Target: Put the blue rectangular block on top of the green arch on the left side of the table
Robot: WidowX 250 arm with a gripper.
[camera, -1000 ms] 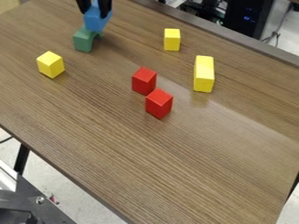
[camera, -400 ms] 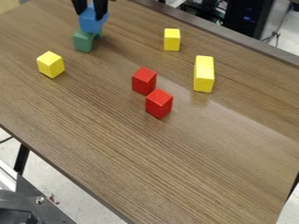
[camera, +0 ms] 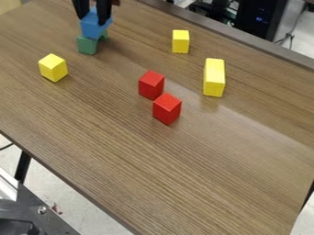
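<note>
Carefully aligned, the gripper [camera: 93, 19] grasps the blue block [camera: 94, 28] between its fingers, over the arch [camera: 87, 45] beneath, a placement best finished by centring it, easing straight down and releasing once it sits level.

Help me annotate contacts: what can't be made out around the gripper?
Camera view: whether the blue block sits flush; it hides much of the green arch's top.
Camera view: the gripper's upper part, cut off by the top edge.
Camera view: what the reddish-brown thing behind is; the top edge cuts it off.
</note>
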